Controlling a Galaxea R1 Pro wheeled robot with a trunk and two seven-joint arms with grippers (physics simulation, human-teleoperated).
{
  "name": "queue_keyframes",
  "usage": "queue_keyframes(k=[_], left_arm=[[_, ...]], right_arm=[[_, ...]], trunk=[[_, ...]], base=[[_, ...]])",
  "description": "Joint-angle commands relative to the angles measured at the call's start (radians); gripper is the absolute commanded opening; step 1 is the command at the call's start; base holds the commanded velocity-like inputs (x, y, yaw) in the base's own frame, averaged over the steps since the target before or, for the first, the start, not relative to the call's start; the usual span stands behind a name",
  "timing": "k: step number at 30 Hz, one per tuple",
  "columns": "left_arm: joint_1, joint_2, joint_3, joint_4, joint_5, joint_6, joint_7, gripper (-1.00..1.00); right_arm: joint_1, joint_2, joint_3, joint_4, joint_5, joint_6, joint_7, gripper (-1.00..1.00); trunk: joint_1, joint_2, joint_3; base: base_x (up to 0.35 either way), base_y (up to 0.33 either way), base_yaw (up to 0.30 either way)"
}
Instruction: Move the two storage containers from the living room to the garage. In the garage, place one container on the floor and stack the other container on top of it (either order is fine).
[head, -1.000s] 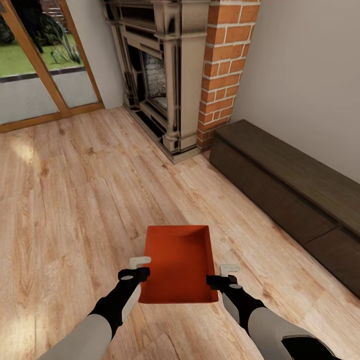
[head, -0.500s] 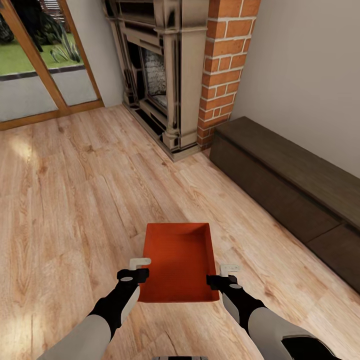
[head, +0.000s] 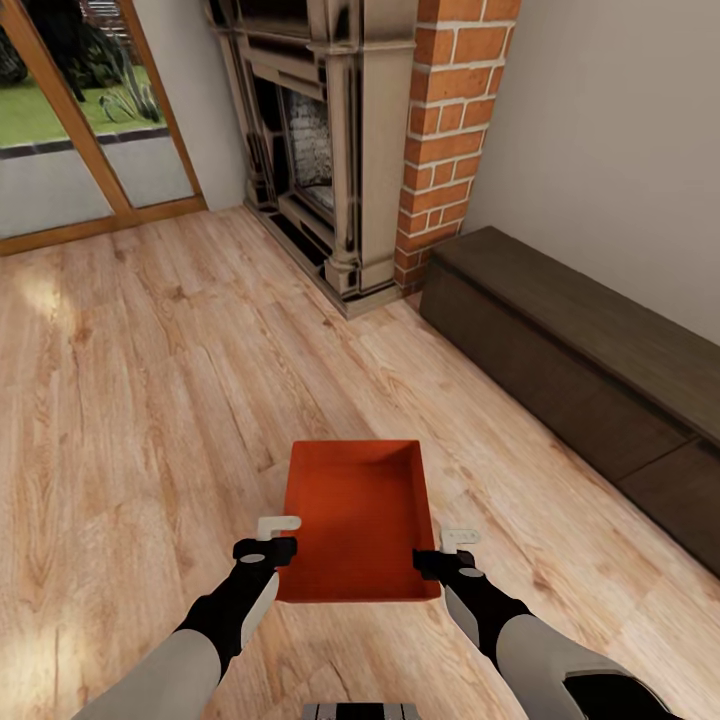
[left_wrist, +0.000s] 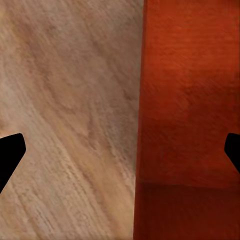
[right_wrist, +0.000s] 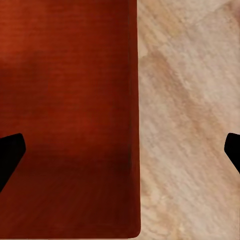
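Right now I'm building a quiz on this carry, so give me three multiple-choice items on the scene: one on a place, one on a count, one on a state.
1. Where is the storage container relative to the end effectors?
A. Between the left end effector and the right end effector
B. On the dark bench
C. Inside the fireplace

2. How many orange-red containers show in the head view?
A. Three
B. Two
C. One

3. What state is the container in?
A. Open-topped and empty
B. Shut with a lid
C. Tipped on its side

Answers:
1. A: one end effector sits at each long side wall.
2. C: a single bin shows above the wood plank floor.
3. A: its bare bottom is visible.
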Motion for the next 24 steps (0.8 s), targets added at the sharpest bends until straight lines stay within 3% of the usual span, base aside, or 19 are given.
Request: queue_keyframes(k=[1, 24], left_arm=[[-0.001, 0.001, -0.008, -0.002, 0.007, 0.006, 0.008, 1.00], [-0.001, 0.000, -0.007, -0.001, 0.008, 0.006, 0.010, 1.00]], right_arm=[[-0.001, 0.000, 0.000, 0.001, 0.000, -0.004, -0.004, 1.00], [-0.001, -0.003, -0.006, -0.016, 0.007, -0.008, -0.017, 1.00]], trunk=[[0.004, -0.008, -0.004], [0.092, -0.169, -0.076]], base=[[0.000, 0.000, 0.000], [0.000, 0.000, 0.000]])
